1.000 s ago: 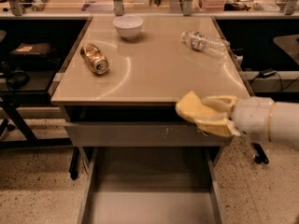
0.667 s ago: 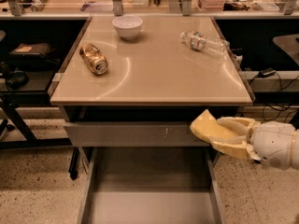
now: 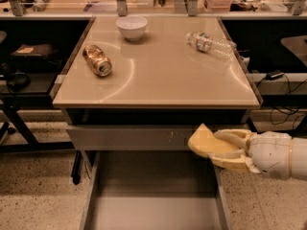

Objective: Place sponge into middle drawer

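By the open drawer's (image 3: 153,200) right wall, the gripper (image 3: 221,148) is hanging with fingers (image 3: 232,136) pinching the sponge (image 3: 204,142), which is looking light, soft and best squeezed across its middle.

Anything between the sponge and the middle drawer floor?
Nothing, in the camera view: the gripper holds the sponge over the right wall of the middle drawer, floor bare.

You see the gripper (image 3: 217,148) low on the right, clamped on the sponge (image 3: 201,141) above the right wall of the open middle drawer (image 3: 153,210). The table (image 3: 168,80) carries a can (image 3: 97,60), bowl (image 3: 131,27) and bottle (image 3: 211,43).
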`<state>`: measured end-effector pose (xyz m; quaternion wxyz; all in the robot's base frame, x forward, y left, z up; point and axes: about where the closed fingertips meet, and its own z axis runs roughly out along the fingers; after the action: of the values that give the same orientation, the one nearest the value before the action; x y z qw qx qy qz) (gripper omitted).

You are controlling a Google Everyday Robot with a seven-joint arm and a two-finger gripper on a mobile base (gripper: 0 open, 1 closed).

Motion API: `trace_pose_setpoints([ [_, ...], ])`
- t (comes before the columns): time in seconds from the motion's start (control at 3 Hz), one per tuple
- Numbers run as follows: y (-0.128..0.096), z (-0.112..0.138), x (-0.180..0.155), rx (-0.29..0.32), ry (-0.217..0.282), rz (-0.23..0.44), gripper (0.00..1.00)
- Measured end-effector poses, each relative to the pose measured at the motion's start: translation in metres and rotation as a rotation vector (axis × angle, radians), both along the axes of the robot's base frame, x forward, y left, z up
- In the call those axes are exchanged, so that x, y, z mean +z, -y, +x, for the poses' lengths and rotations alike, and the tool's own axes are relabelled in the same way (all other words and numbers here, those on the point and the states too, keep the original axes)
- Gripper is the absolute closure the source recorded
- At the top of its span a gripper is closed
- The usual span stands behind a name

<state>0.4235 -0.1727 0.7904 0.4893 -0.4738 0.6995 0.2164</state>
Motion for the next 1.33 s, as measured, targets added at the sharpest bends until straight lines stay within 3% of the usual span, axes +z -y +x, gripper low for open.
trace_pose_setpoints([
  [0.33,-0.017,-0.021,-0.060,0.101,-0.090,-0.029,1.00],
  [0.67,-0.020,-0.030,-0.119,0.195,-0.124,-0.070,1.00],
  [1.0,-0.004,-0.019,-0.162,0.193,-0.112,-0.091,1.00],
  [1.33,-0.004,-0.019,-0.168,0.194,-0.116,-0.085,1.00],
])
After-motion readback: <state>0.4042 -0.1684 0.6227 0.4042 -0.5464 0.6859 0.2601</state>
